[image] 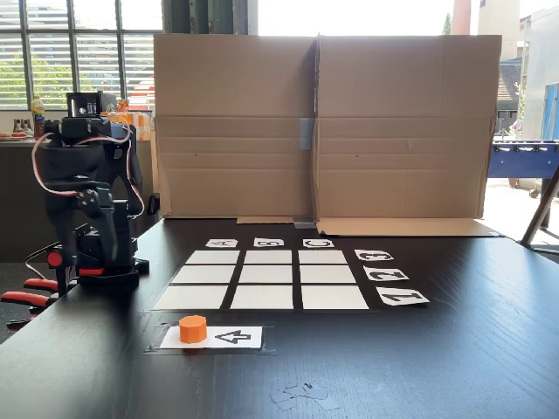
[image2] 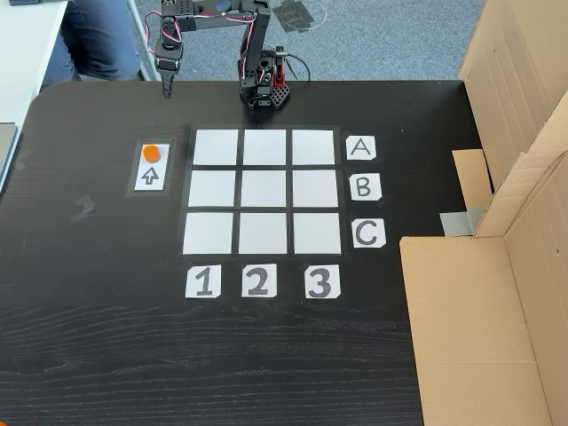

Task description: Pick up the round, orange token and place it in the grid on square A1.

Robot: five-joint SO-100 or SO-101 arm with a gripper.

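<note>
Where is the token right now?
The token sits on the arrow card, left of the grid beside the A row in the view from above; in the front view it lies in front of the grid.

A white arrow card (image2: 150, 168) lies flat on the black surface (image2: 106, 337). Well beyond the card, tall brown cardboard walls (image: 319, 127) stand upright along the surface's far edge. Behind those walls are bright windows (image: 79, 44). Near the card, at the surface's front edge, lie what may be clear tape scraps (image: 301, 394).
</note>
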